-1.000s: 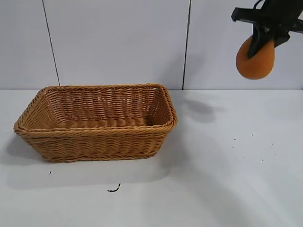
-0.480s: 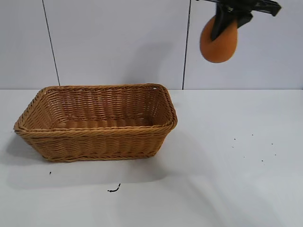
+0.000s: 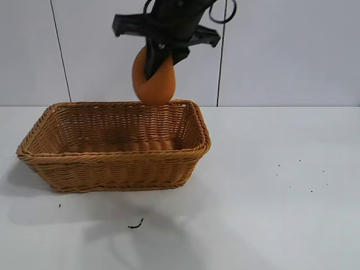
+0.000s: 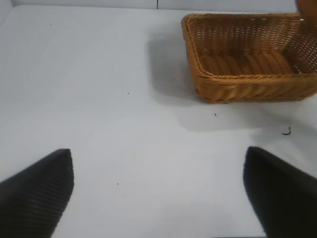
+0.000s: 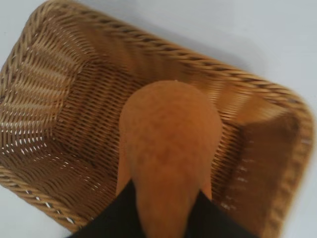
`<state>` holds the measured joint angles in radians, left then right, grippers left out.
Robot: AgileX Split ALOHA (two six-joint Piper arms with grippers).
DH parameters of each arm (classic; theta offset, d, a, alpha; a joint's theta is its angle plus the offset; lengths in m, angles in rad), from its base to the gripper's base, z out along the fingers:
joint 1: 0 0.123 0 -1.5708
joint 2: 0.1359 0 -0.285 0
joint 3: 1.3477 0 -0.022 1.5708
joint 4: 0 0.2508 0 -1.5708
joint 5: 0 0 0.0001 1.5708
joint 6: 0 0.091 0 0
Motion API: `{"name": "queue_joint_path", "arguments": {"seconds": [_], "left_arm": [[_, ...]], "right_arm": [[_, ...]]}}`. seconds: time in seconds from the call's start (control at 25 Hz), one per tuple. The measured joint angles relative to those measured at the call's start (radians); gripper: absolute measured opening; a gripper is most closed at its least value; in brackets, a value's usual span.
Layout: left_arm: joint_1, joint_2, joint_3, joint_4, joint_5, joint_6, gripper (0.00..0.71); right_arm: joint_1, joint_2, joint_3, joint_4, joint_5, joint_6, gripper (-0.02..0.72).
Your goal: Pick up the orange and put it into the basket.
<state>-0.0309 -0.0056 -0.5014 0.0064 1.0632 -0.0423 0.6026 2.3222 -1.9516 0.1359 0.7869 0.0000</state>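
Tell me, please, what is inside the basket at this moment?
Nothing lies inside the basket: only its bare woven floor shows. The orange hangs above it in the right claw, hiding part of the floor in the wrist view.

Orange [image 3: 154, 84]: dull orange, matte, finely mottled skin. Basket [image 3: 112, 163]: tan-brown wicker, horizontal weave bands, braided rim. Right gripper [image 3: 160, 56]: black. Left gripper [image 4: 158, 198]: black, finely textured fingers [image 4: 39, 193]. Table [image 3: 270, 214]: white, with scattered dark specks. Wall [image 3: 281, 50]: white panels with dark seams.

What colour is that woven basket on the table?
Tan-brown wicker all over the basket, with a braided rim; the exterior view shows it best.
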Motion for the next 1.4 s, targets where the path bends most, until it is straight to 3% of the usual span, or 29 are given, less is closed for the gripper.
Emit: {"name": "queue_joint_path", "arguments": {"seconds": [0.12, 0.2, 0.28, 0.32, 0.36, 0.44, 0.72, 0.96, 1.4], "left_arm": [[0.000, 0.000, 0.000, 0.000, 0.000, 0.000, 0.666], [0.000, 0.000, 0.000, 0.000, 0.000, 0.000, 0.666], [0.000, 0.000, 0.000, 0.000, 0.000, 0.000, 0.666], [0.000, 0.000, 0.000, 0.000, 0.000, 0.000, 0.666], [0.000, 0.000, 0.000, 0.000, 0.000, 0.000, 0.666], [0.000, 0.000, 0.000, 0.000, 0.000, 0.000, 0.666], [0.000, 0.000, 0.000, 0.000, 0.000, 0.000, 0.666], [0.000, 0.000, 0.000, 0.000, 0.000, 0.000, 0.666], [0.000, 0.000, 0.000, 0.000, 0.000, 0.000, 0.666]], "right_arm": [[0.000, 0.019, 0.000, -0.003, -0.009, 0.000, 0.111], [0.000, 0.019, 0.000, -0.003, -0.010, 0.000, 0.255], [0.000, 0.018, -0.005, -0.002, -0.012, 0.000, 0.477], [0.000, 0.017, -0.005, -0.002, -0.012, -0.006, 0.553], [0.000, 0.014, -0.005, -0.002, -0.003, -0.006, 0.617], [0.000, 0.013, -0.019, -0.006, 0.036, -0.006, 0.664], [0.000, -0.006, -0.179, -0.101, 0.207, 0.000, 0.694], [-0.032, -0.009, -0.297, -0.199, 0.289, 0.036, 0.694], [-0.350, -0.009, -0.307, -0.214, 0.361, 0.046, 0.694]]}}
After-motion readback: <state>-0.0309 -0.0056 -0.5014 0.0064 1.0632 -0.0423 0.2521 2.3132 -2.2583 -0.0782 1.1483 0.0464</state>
